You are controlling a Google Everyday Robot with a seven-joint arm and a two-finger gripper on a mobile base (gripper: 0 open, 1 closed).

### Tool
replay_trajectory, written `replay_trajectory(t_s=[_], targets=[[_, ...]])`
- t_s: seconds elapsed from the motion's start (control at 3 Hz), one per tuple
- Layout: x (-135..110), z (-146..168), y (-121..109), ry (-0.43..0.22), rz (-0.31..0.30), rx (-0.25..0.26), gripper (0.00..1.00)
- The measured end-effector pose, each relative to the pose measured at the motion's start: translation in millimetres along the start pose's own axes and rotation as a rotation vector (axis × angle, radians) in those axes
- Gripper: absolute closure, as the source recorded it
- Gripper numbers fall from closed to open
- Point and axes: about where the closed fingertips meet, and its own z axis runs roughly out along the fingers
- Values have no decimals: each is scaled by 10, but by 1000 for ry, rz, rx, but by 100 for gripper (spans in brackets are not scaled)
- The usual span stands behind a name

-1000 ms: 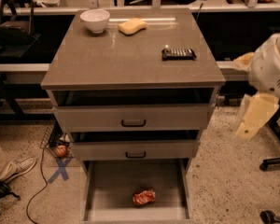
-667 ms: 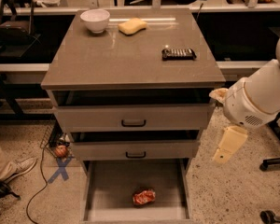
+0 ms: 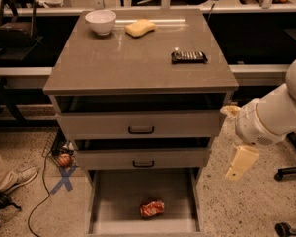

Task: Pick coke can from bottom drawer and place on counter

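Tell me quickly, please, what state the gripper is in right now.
Gripper: fully open; it hangs to the right of the bottom drawer, not holding the coke can, which lies in that drawer.

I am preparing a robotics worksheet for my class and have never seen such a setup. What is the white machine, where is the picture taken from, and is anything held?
The white machine on the right is a robot arm; the cream piece at its end is its gripper, hanging beside the cabinet with nothing in it. The single camera looks down on the cabinet from the front. On the counter lie a white bowl, a yellow sponge and a dark packet. The bottom drawer stands pulled out, a dented red coke can lying on its floor.
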Motion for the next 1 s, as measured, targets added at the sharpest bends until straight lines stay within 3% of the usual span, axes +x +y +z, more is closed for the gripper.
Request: replay_trajectory(t_s=[0.33,0.67,1.0], targets=[[406,821,32,-113,-17,-10,0],[637,1621,79,-190,-13,-63,0],[637,1621,79,-190,-13,-63,0]])
